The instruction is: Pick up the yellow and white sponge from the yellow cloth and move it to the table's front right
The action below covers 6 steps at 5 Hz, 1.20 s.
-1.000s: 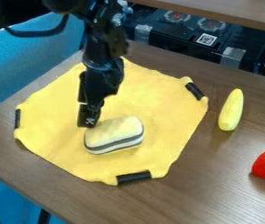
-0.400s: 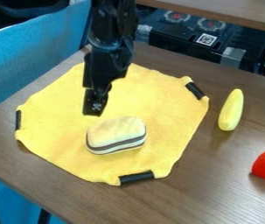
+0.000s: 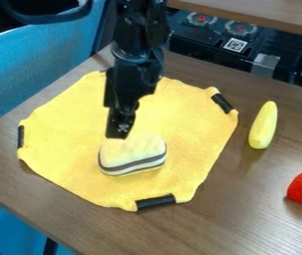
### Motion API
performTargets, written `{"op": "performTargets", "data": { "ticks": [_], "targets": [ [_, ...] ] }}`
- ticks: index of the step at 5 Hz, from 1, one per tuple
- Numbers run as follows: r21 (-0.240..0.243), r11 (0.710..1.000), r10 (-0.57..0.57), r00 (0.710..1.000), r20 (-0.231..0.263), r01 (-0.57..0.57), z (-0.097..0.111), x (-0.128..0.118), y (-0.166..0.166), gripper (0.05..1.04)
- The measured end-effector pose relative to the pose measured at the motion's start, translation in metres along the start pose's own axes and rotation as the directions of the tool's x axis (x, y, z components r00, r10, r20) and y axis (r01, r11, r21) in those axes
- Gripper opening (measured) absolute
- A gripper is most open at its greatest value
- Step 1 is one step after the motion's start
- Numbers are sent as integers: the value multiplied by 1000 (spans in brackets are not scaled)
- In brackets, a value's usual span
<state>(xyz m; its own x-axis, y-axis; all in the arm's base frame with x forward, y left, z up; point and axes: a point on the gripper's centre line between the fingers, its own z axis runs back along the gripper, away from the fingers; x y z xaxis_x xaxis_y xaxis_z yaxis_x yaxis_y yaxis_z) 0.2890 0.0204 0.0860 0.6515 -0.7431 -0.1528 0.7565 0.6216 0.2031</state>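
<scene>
Black two-finger gripper [image 3: 118, 134]: lifted from the block's left, then moved right and slightly down, centre-left of the frame.
Cream block with grey stripe [image 3: 132, 155]: nudged right (only slightly).
Yellow fabric cloth [image 3: 67, 149]: lower edge slightly rightward.

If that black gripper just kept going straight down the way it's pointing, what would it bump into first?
Probably the striped block just below the gripper, though depth is hard to judge.
</scene>
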Motion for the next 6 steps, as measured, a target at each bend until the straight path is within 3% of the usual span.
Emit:
{"op": "performTargets", "data": {
  "ticks": [2, 4, 5, 6],
  "targets": [
    [-64, 997, 51, 999, -3, -51, -10, 8, -8, 1001],
    [-87, 995, 43, 999, -30, -45, -32, 15, -15, 961],
    [-89, 994, 56, 998, -40, -59, -35, 14, -16, 701],
    [-82, 995, 50, 998, -49, -54, -36, 12, -16, 527]
  ]
}}
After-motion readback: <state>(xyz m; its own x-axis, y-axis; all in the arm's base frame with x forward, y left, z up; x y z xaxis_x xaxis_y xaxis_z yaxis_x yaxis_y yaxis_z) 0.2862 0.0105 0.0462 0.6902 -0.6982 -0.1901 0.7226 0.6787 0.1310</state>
